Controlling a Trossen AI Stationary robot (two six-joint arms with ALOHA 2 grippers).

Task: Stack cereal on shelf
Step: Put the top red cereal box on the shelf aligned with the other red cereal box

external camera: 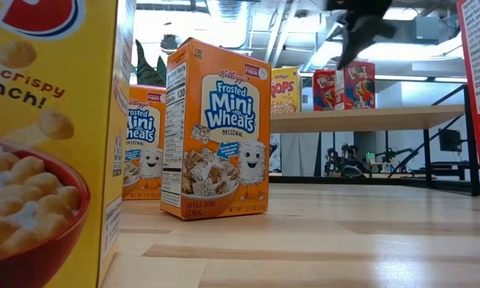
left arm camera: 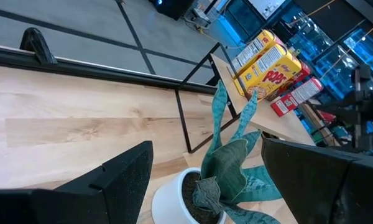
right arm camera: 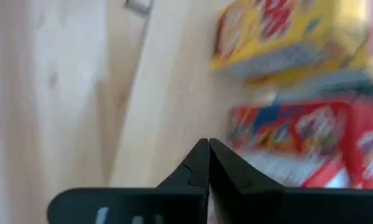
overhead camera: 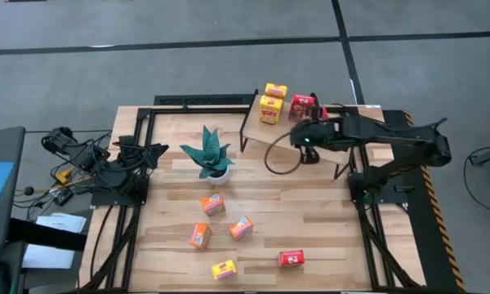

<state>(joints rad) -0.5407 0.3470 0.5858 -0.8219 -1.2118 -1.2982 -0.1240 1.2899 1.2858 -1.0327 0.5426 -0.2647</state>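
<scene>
The shelf stands at the table's far side and carries two yellow cereal boxes and red boxes. In the low view these are the yellow box and the red boxes on the shelf. My right gripper is shut and empty, and it hovers over the shelf just in front of the red boxes. On the table stand three orange boxes, a yellow box and a red box. My left gripper waits open at the table's left, facing the plant.
A teal spiky plant in a white pot stands left of the shelf, right in front of my left gripper. A dark cable loops from my right arm over the shelf's front edge. Bare tabletop lies between the shelf and the loose boxes.
</scene>
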